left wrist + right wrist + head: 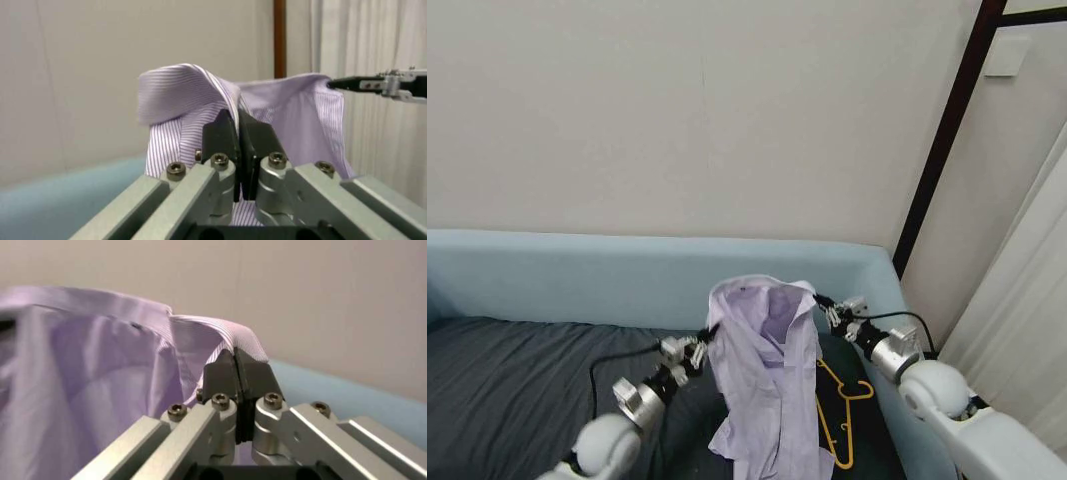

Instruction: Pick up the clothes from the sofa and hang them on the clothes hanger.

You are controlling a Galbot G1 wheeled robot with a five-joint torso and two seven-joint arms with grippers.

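Observation:
A lilac striped shirt [762, 385] hangs in the air above the sofa, held by its shoulders between both grippers. My left gripper [706, 333] is shut on the shirt's left shoulder; in the left wrist view its fingers [238, 131] pinch the cloth [180, 90] under the collar. On the shirt's other shoulder my right gripper [820, 301] is shut, its fingers [235, 371] clamping the fabric [100, 355] near the collar. A yellow clothes hanger [842, 415] lies on the dark seat below, partly hidden by the shirt. The right gripper [343, 83] also shows in the left wrist view.
The sofa has a light blue backrest [577, 275] and a dark grey seat [497, 380]. A plain wall rises behind it. A dark door frame [942, 140] stands at the right, with a pale curtain [1027, 300] beside the sofa's right end.

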